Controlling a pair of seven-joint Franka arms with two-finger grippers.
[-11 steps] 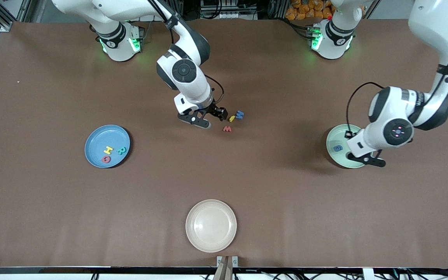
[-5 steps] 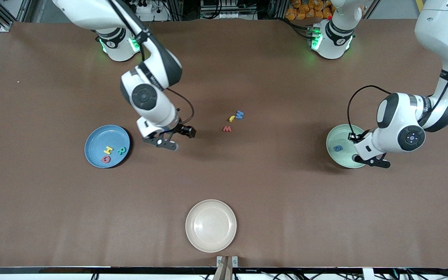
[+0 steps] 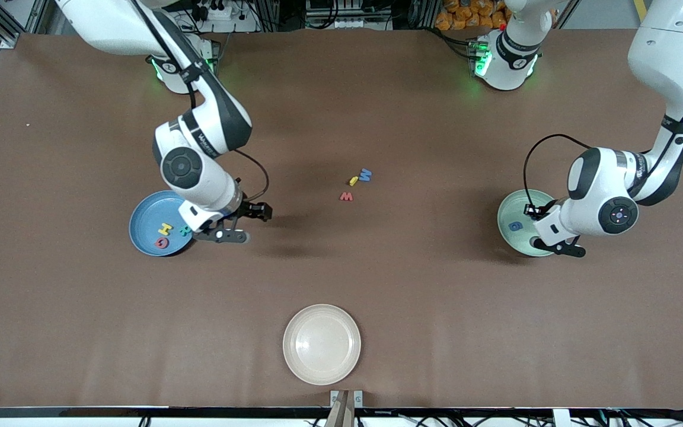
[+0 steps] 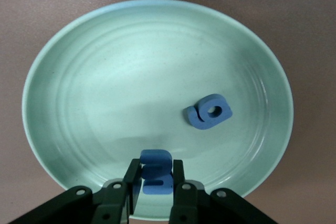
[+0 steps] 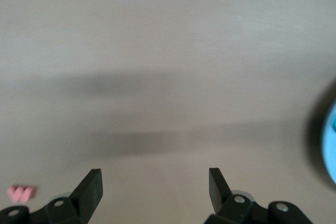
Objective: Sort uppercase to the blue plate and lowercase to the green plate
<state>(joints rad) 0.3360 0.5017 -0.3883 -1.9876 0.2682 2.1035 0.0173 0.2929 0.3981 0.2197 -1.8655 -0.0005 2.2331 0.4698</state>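
Observation:
The blue plate holds a yellow H, a teal R and a red G. My right gripper hangs open and empty over bare table beside that plate. The green plate holds a blue g. Low over its rim, my left gripper is shut on a blue E-like letter. A blue W, a small yellow letter and a red w lie loose mid-table.
A cream-white plate sits near the table's front edge, nearer the camera than the loose letters. The right wrist view shows a pink-red letter and the blue plate's edge.
The right arm has swung away from the loose letters toward the blue plate, its gripper open and empty. The left gripper has shifted slightly over the green plate.

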